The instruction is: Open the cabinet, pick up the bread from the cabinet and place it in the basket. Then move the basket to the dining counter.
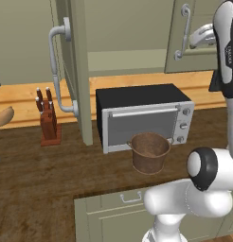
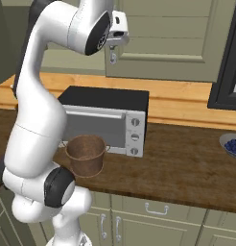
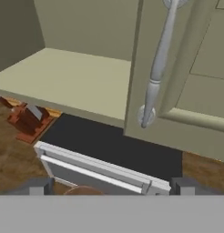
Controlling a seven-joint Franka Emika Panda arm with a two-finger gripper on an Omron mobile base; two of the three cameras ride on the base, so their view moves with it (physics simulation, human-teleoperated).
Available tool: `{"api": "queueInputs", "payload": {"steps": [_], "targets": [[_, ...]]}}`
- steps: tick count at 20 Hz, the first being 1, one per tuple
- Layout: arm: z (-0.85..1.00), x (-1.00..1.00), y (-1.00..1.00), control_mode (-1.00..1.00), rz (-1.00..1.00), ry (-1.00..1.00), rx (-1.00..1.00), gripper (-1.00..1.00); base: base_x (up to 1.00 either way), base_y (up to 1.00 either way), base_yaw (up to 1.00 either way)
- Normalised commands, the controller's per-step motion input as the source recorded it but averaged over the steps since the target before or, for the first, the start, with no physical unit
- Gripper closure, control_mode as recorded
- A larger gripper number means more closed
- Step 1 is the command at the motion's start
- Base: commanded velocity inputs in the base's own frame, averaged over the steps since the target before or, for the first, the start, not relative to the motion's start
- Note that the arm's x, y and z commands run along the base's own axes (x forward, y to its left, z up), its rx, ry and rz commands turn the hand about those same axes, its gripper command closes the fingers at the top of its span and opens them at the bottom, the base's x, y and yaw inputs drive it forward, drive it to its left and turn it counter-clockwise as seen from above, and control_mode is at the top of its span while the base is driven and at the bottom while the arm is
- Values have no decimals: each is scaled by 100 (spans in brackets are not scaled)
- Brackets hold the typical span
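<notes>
Left base view: basket (image 1: 149, 152) sits well below the open end effector (image 1: 200, 38).

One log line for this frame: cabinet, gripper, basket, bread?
cabinet: left door open, right shut | gripper: open, empty, near right door's handle | basket: empty, before toaster oven | bread: unseen

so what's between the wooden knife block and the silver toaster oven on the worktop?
In the left base view, the open sage-green cabinet door hangs between the knife block and toaster oven; bare dark wood below.
</notes>
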Motion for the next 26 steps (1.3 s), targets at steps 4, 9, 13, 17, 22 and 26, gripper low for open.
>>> {"api": "queueInputs", "payload": {"steps": [4, 9, 13, 17, 22, 26], "targets": [[0, 75, -14, -100, -15, -1, -2, -100, 0, 0, 0], [0, 45, -5, -100, -10, -4, 0, -100, 0, 0, 0], [0, 53, -1, -100, -8, -3, 5, -100, 0, 0, 0], [0, 69, -7, -100, -5, -1, 9, -100, 0, 0, 0], [-9, 78, -12, -100, -3, 0, 12, -100, 0, 0, 0], [0, 55, -28, -100, -2, 0, 4, -100, 0, 0, 0]]}}
